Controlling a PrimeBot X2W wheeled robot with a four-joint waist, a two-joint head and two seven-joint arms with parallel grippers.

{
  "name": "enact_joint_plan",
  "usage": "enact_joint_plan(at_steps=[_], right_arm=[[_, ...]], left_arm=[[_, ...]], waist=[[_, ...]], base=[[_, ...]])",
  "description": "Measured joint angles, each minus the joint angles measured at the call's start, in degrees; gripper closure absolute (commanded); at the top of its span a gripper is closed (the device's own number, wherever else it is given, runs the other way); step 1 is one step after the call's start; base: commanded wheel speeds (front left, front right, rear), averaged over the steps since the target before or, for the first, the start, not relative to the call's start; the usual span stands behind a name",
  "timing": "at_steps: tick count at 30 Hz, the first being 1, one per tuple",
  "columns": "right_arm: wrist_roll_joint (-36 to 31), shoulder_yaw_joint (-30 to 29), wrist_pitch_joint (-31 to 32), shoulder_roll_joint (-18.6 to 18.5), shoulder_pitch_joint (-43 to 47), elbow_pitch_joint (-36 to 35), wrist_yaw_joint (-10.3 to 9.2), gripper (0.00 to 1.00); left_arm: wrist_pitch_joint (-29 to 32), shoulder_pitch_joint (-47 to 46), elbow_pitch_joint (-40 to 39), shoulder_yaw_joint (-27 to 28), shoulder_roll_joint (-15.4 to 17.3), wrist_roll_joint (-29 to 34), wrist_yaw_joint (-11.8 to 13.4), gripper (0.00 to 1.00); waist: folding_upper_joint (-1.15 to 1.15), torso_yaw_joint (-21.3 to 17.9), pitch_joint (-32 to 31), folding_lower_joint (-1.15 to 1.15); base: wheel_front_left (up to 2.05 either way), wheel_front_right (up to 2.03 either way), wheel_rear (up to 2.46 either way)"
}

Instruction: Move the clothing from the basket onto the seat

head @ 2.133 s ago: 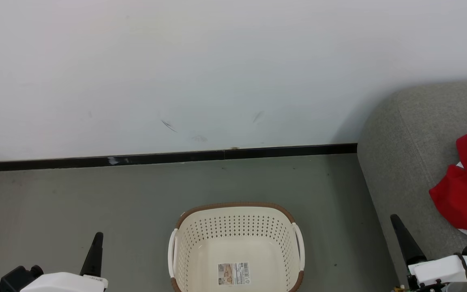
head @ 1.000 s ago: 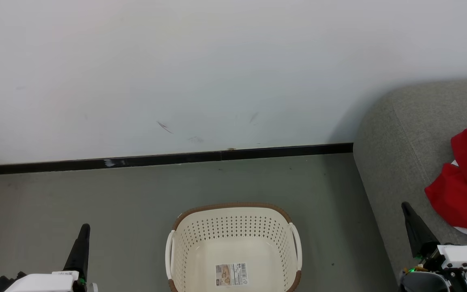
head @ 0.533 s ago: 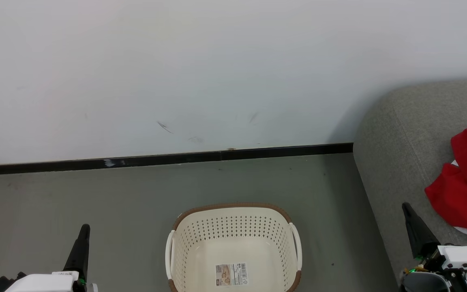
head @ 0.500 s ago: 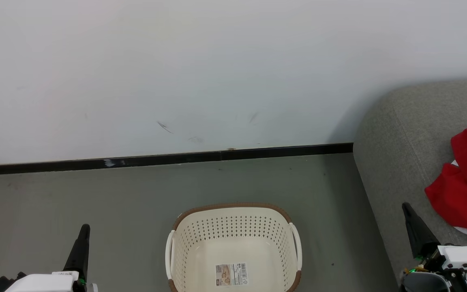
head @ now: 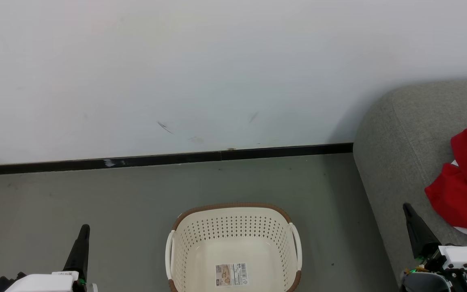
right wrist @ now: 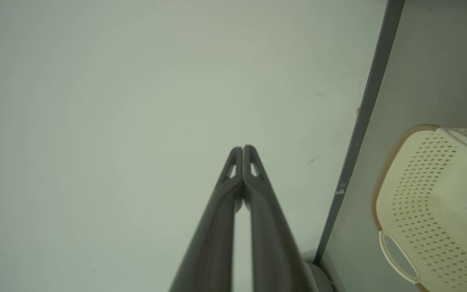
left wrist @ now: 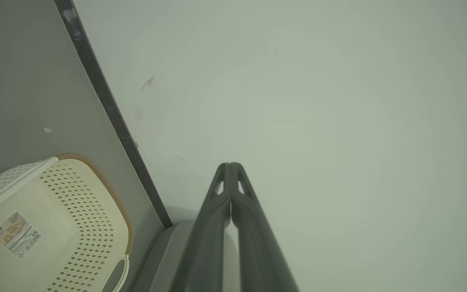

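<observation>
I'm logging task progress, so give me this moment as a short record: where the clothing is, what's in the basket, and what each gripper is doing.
clothing: red heap with a white tag, lying on the seat
basket: on the floor, no clothing visible inside, label sticker on its bottom
left gripper: shut, holding nothing, left of the basket
right gripper: shut, holding nothing, apart from the clothing
task state: not done yet
</observation>
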Motion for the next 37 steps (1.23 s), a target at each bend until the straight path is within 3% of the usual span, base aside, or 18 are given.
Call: enact_joint_plan(at_steps=[37], right_arm=[[-0.1, -0.5, 0.5, 0.2, 0.0, 0.2, 0.0, 1.0]], left_arm=[[0.0, -0.2, 0.1, 0.0, 0.0, 0.0, -0.1, 1.0]], waist=[[0.0, 0.0, 0.0, -0.01]], base=[[0.0, 0.0, 0.0]])
